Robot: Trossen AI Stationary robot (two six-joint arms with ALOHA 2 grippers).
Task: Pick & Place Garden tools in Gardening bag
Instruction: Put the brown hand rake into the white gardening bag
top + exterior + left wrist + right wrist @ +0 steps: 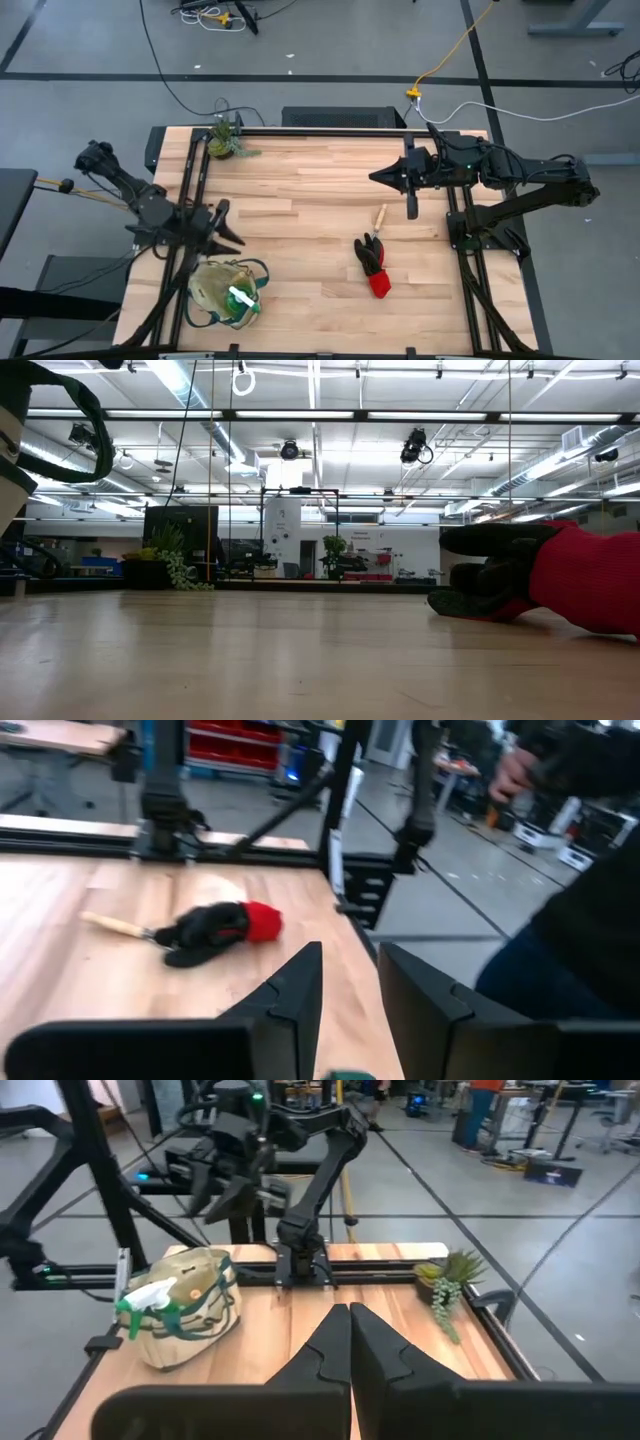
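The gardening bag (228,292) stands near the table's front left corner, beige with dark green trim. A translucent green item with a white part (240,298) sticks out of it, also visible in the right wrist view (150,1300). A black-and-red glove bundle (373,266) lies on the table right of centre. A wooden-handled tool (380,217) lies just beyond the bundle. My left gripper (226,230) hovers just above and beyond the bag, open, with nothing between its fingers (300,990). My right gripper (385,177) hangs shut over the far right of the table.
A small potted plant (226,141) stands at the far left corner. Black frame rails run along the table's left (195,180) and right (455,215) sides. A person (590,930) stands beyond the table's near edge. Bare wood lies between the bag and the gloves.
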